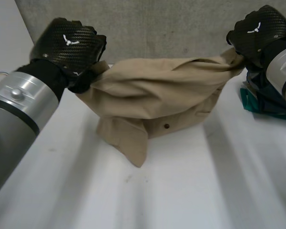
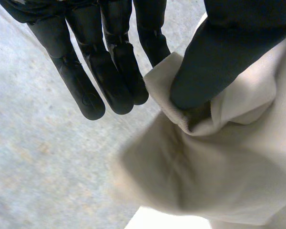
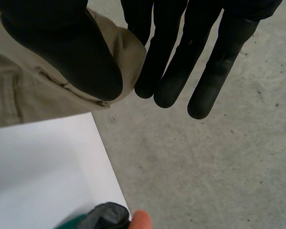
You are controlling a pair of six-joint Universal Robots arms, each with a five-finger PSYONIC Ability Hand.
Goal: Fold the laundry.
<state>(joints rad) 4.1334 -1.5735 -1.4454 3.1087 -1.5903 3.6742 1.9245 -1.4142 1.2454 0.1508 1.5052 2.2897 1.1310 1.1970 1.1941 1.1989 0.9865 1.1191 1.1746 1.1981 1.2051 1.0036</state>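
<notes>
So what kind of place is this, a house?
Probably a lab or workshop, not a home: a white table, grey concrete wall, and the robot's left hand and right hand pinching a beige garment.

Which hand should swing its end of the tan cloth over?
Probably the left hand: both pinch an end of the tan cloth, but it has bare table beside it; the right hand sits beside a pile of dark clothes.

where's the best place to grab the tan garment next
Likely the drooping lower corner of the tan garment, approached from the near side: it juts as a free point below the bunched span. The left hand and right hand pinch the upper ends between thumb and fingers.
</notes>
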